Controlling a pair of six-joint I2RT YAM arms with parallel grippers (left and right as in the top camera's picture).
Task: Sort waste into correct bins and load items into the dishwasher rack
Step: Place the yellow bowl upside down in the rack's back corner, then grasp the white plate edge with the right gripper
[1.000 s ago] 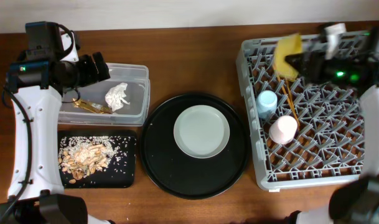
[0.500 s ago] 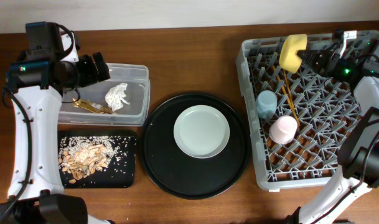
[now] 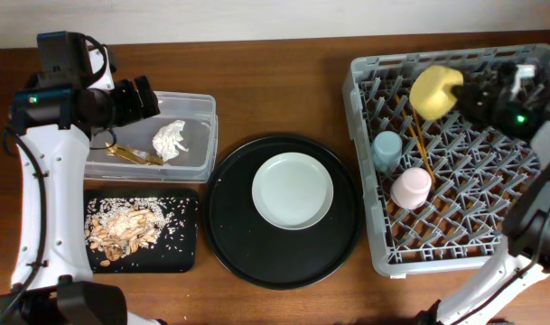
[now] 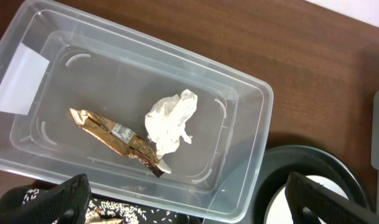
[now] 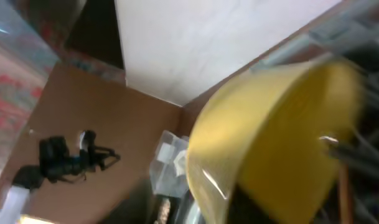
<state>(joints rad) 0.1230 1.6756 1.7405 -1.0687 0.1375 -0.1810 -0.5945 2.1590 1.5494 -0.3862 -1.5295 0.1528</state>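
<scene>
My right gripper (image 3: 464, 94) is opening at the rim of the yellow bowl (image 3: 434, 90), which is tilted over the far left part of the grey dishwasher rack (image 3: 455, 264). The bowl fills the middle right of the right wrist view (image 5: 282, 130), with a dark finger (image 5: 248, 205) under it. The light-blue cup (image 3: 386, 149), pinkish cup (image 3: 411, 188) and chopsticks (image 3: 422, 144) are in the rack. The pale plate (image 3: 293, 190) lies on the round black tray. My left gripper (image 4: 189, 208) is open and empty above the clear tub (image 4: 248, 143), which holds the napkin (image 4: 170, 121) and wrapper (image 4: 114, 134).
The round black tray (image 3: 229, 230) sits between the bins and the rack. The shallow black rectangular tray (image 3: 186, 257) with tan food scraps (image 3: 121, 230) lies in front of the clear tub (image 3: 198, 104). The tub's white label (image 4: 18, 74) faces left.
My right gripper has carried the yellow bowl a little right and lower over the rack, and the bowl has turned. The left arm has not moved.
</scene>
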